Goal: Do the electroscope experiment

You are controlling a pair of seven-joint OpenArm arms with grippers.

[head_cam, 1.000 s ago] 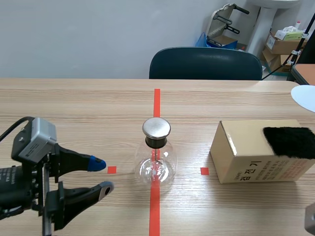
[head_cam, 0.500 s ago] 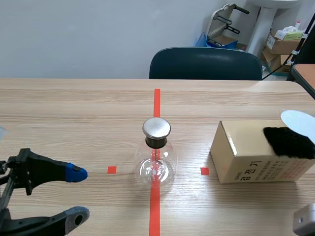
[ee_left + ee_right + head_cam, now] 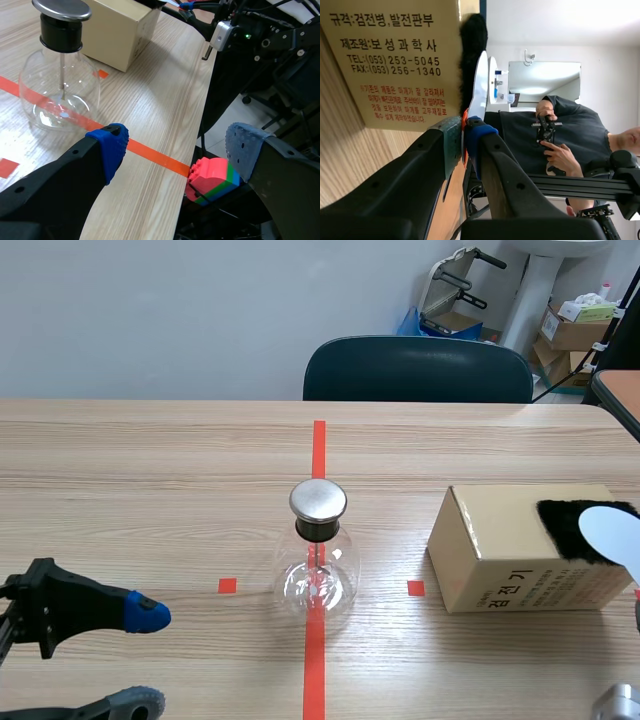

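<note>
The electroscope (image 3: 318, 562), a clear glass flask with a metal cap, stands on the red tape line at the table's middle; the left wrist view has it (image 3: 60, 82) ahead of my left gripper (image 3: 175, 150). That gripper (image 3: 145, 658) is open and empty, at the near left. A cardboard box (image 3: 515, 555) at the right carries black fur (image 3: 565, 525). A white disc (image 3: 612, 533) hovers over the fur's right end. My right gripper (image 3: 464, 131) is shut on the disc's orange stem, with the disc (image 3: 480, 82) edge-on beside the fur (image 3: 470, 55).
A dark chair (image 3: 415, 370) stands behind the table's far edge. Cartons and gear sit at the back right. Coloured toy blocks (image 3: 212, 177) lie below the table's near edge. A person (image 3: 570, 135) shows in the background of the right wrist view.
My left gripper has drawn back toward the near left corner and risen a little. The white disc has come in from the right and down to the fur on the box.
</note>
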